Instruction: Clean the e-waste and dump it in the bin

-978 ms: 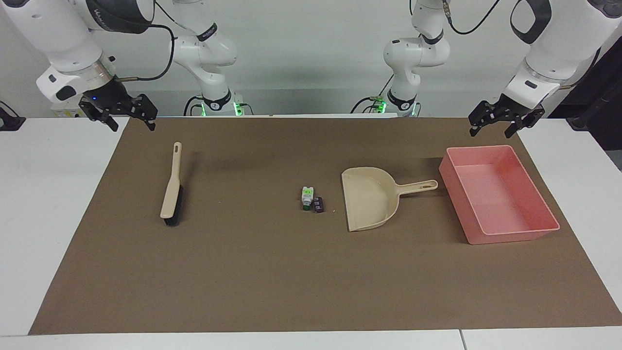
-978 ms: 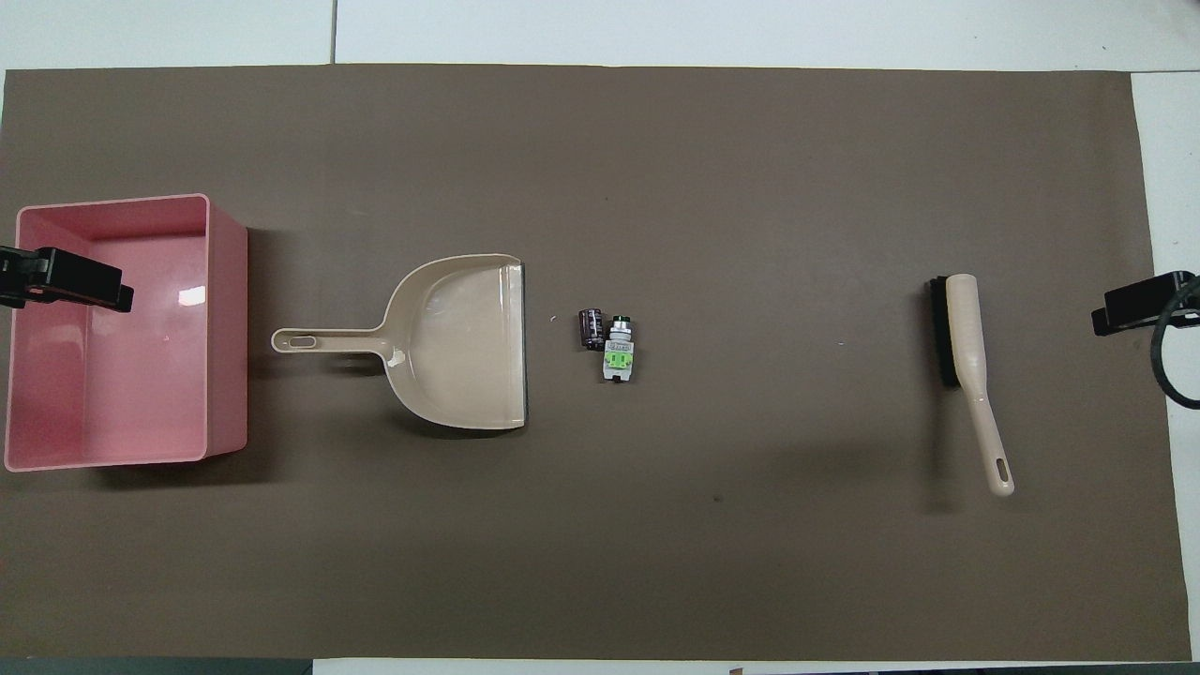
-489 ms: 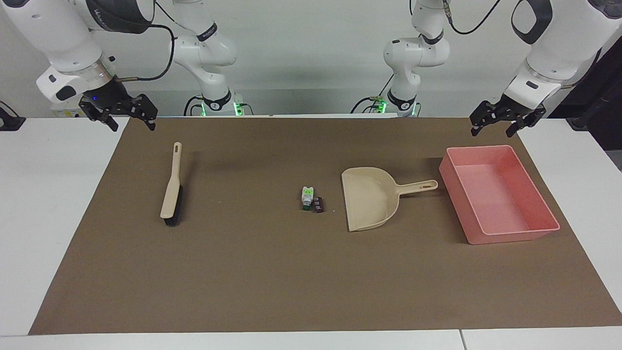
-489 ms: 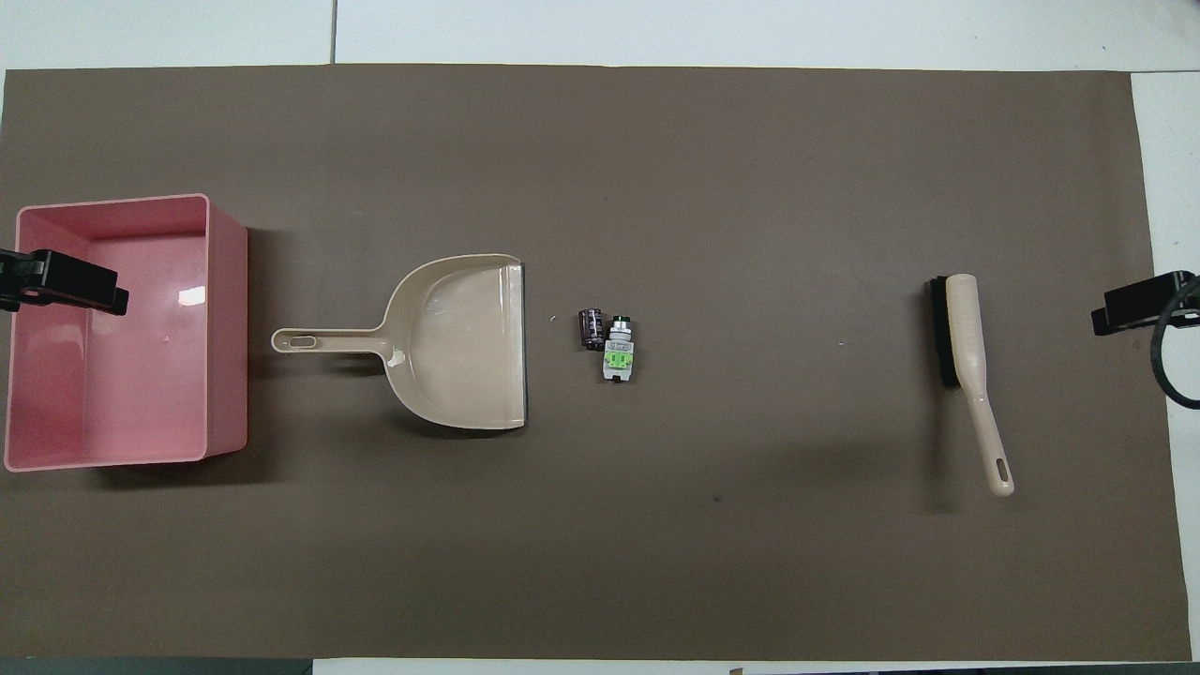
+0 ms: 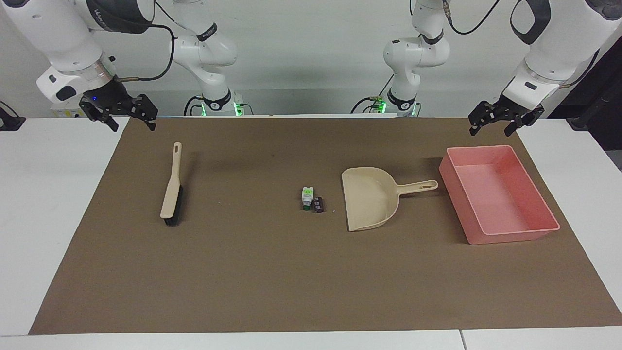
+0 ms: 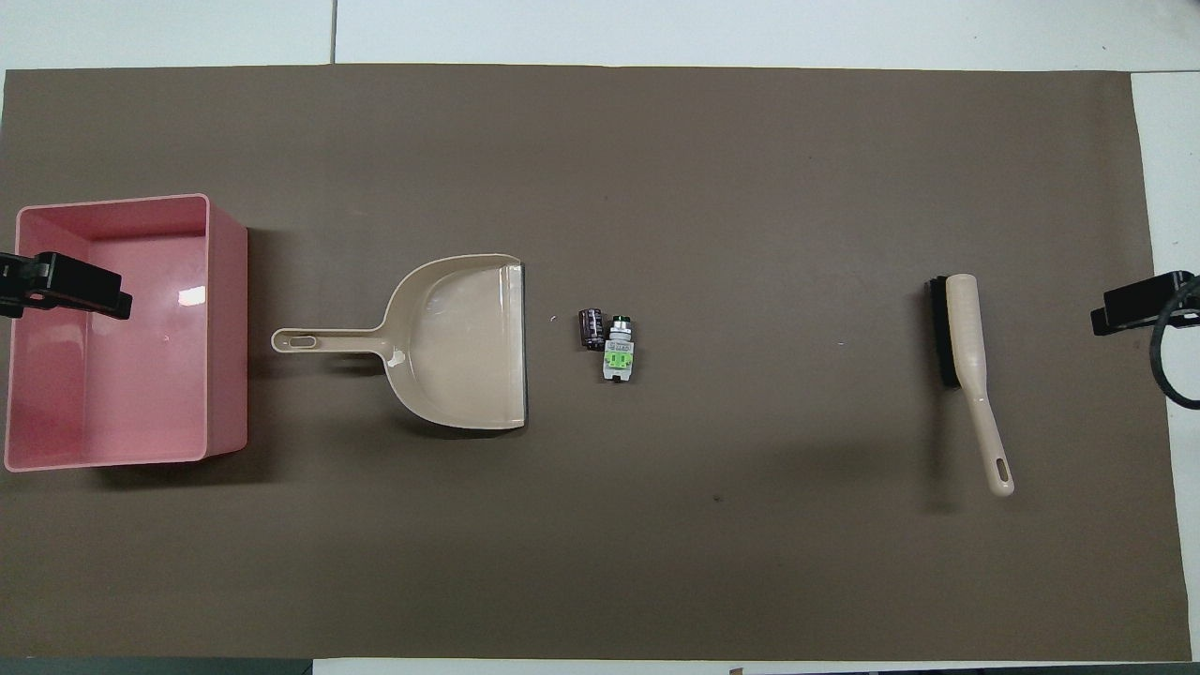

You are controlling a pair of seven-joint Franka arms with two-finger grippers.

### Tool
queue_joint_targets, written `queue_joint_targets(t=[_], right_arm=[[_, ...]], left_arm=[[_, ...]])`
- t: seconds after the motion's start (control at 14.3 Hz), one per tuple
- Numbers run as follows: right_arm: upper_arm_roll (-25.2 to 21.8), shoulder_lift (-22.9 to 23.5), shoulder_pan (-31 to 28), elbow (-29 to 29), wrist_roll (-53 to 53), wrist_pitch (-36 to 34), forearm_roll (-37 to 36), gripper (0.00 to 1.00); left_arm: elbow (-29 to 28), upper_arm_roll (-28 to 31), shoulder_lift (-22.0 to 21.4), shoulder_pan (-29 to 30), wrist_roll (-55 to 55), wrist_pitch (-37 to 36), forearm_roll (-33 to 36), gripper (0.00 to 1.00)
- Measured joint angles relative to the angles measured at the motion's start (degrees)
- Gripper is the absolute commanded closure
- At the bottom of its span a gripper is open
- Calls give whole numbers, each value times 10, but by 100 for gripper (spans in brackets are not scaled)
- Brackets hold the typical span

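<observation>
The e-waste lies mid-mat: a white bit with green marks and, touching it, a dark purple-black block. The pink bin stands at the left arm's end of the table. My left gripper hangs open and empty in the air over the bin's outer edge. My right gripper hangs open and empty over the mat's edge at the right arm's end, beside the brush.
A beige dustpan lies between the e-waste and the bin, mouth toward the e-waste, handle toward the bin. A beige brush with black bristles lies toward the right arm's end. A brown mat covers the table.
My left gripper has shifted very slightly over the bin. Nothing else has moved.
</observation>
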Motion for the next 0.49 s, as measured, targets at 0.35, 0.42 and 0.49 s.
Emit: queue_joint_targets(t=[0.35, 0.42, 0.49], right_arm=[[0, -3, 0, -10, 0, -1, 0, 0], [0, -7, 0, -24, 0, 4, 0, 0], [0, -14, 0, -43, 0, 19, 0, 0]], left_arm=[[0, -4, 0, -1, 25, 2, 0, 1], [-1, -4, 0, -3, 62, 4, 0, 1], [-1, -5, 0, -7, 110, 4, 0, 1]])
